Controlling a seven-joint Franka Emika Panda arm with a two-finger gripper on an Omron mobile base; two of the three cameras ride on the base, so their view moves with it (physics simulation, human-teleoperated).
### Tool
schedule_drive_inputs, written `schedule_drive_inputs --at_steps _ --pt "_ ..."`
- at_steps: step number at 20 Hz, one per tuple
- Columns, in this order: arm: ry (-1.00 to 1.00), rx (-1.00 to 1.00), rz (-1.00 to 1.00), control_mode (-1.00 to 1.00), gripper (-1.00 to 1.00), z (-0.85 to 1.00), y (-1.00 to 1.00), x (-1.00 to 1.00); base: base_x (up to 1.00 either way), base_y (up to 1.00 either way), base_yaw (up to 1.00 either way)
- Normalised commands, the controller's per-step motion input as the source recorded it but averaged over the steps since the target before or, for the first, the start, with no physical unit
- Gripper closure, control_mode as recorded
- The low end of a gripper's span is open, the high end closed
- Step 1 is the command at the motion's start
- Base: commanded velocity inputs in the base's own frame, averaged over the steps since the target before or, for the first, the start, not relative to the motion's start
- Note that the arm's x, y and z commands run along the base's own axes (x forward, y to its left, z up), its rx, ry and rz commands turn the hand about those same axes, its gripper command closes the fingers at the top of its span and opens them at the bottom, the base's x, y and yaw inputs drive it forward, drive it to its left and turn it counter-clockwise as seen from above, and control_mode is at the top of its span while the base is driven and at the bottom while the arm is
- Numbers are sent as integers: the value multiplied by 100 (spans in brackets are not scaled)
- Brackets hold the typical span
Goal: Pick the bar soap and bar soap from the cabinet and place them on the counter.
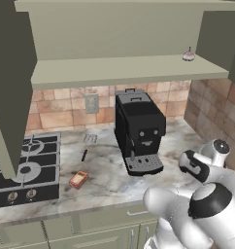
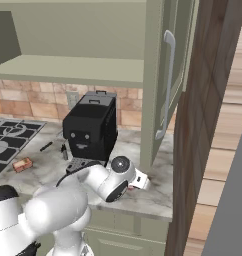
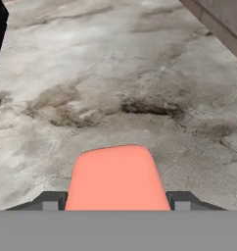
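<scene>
End effector (image 3: 118, 202) grips the coral-red bar soap (image 3: 116, 179) between its two dark fingertips (image 3: 51, 201), one on each flank, jaws set wide only because the bar is wide. Hand view looks along the bar down at the veined worktop (image 3: 140, 73), which reads close below, so likely the lowering step of a placement; cannot tell if the bar touches stone yet. A dark edge at the top left of that view is probably the coffee machine's base.

In the right base view the arm is folded low, wrist just right of the black coffee machine (image 2: 90, 131) and under the open cabinet door (image 2: 165, 75). Free spot there, which would explain the choice of drop zone.

Farther left, the orange-brown bar soap (image 1: 78, 179) already lies flat on the worktop near the front edge, just beside the gas hob (image 1: 25, 168), well apart from the arm. Judged done, so roughly half the task remains in the hand.

A small dark stick-like item (image 1: 84, 155) lies behind it; too small to identify.

Farthest up, the cabinet (image 1: 124, 68) stands open, doors swung wide. On its shelf sits a small pale knob-topped item (image 1: 188, 55), not a target, so it stays put.
</scene>
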Motion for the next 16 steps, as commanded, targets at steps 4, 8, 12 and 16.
schedule_drive_inputs --at_steps 4,8,12,16 --pt "0 0 0 -100 100 -17 0 12 0 0 0" --pt "0 0 0 -100 100 -18 0 11 0 0 0" --pt "0 0 0 -100 100 -22 0 11 0 0 0" --pt "0 0 0 -100 100 -26 0 12 0 0 0"
